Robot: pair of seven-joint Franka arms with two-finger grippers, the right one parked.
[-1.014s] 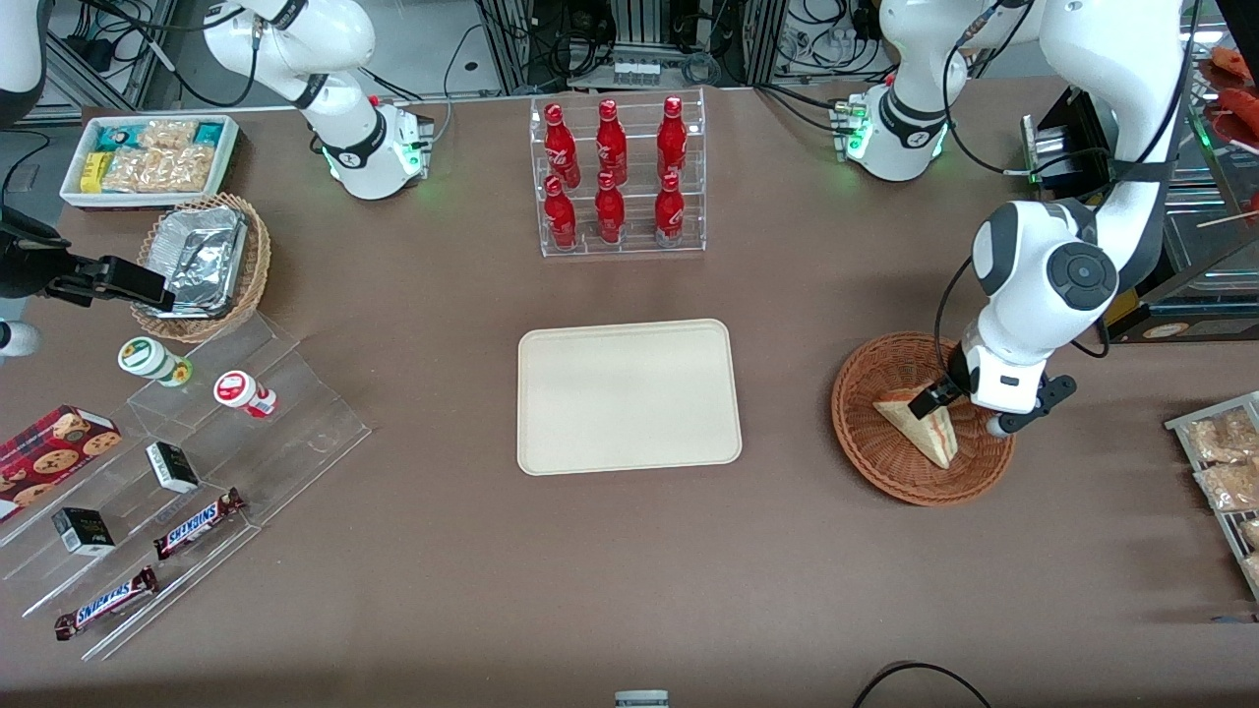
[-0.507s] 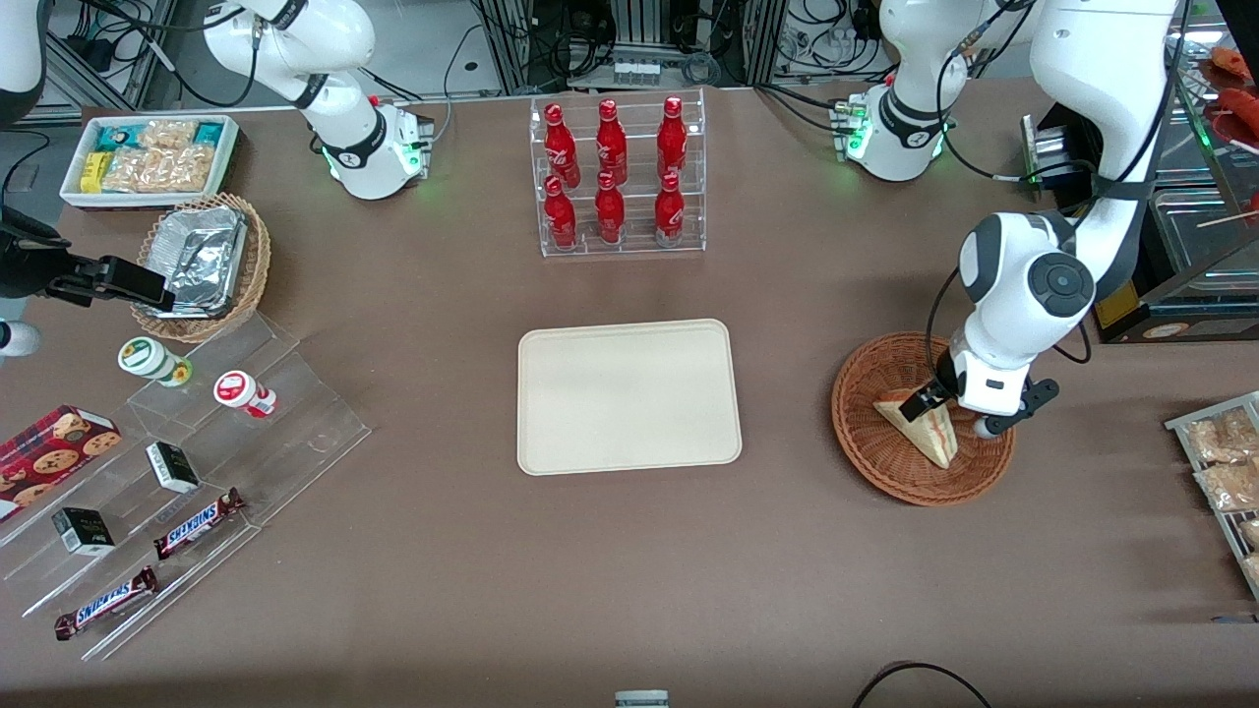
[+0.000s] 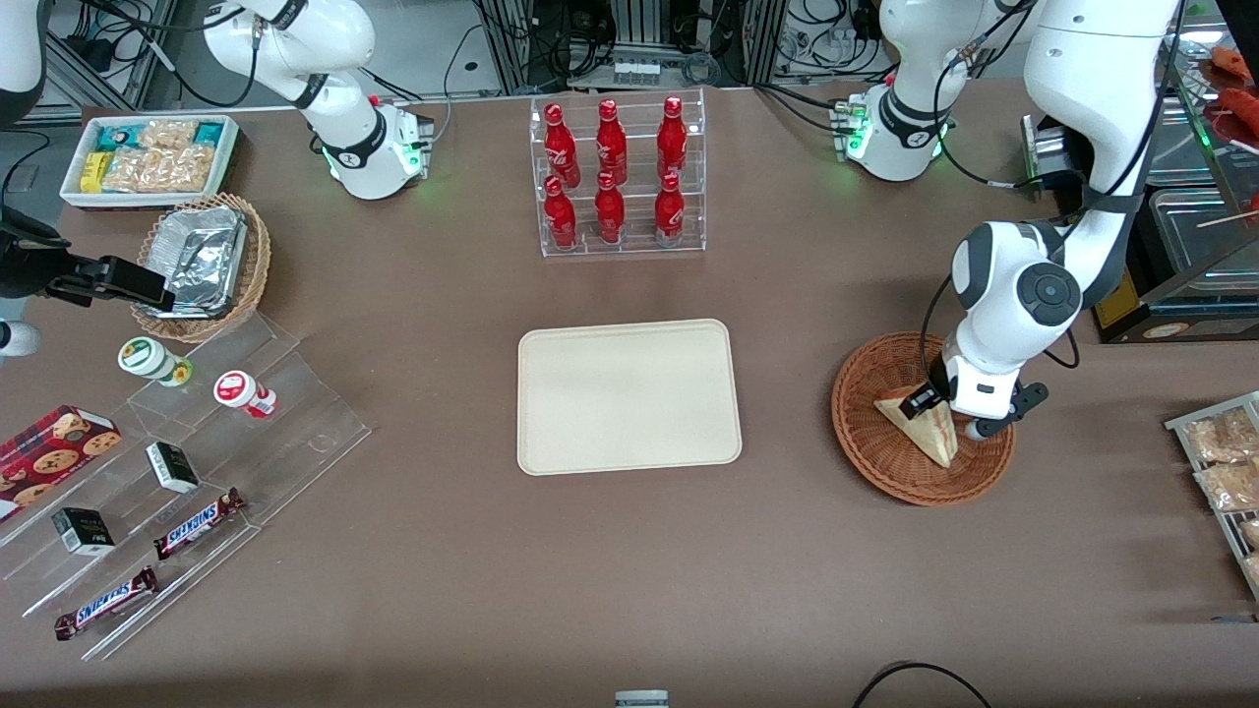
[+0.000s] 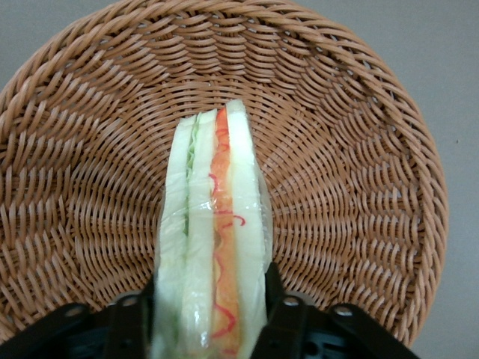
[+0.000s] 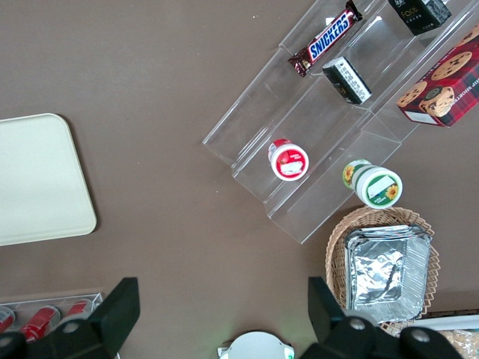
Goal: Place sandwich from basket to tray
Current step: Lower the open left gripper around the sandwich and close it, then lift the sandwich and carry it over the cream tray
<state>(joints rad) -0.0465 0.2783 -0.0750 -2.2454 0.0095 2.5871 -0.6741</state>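
The pincer (image 4: 209,314) sat low in the basket (image 3: 870,457), fingers closing on both bread faces of the sandwich (image 4: 213,247) — soft bread, so it could squash or slip free before reaching the tray (image 3: 629,396).

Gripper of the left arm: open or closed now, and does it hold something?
Gripper: down in the basket, fingers either side of the sandwich, still partly open and closing, not holding it yet.

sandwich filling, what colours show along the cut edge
Red-orange and pale green between white bread on the sandwich; left wrist view.
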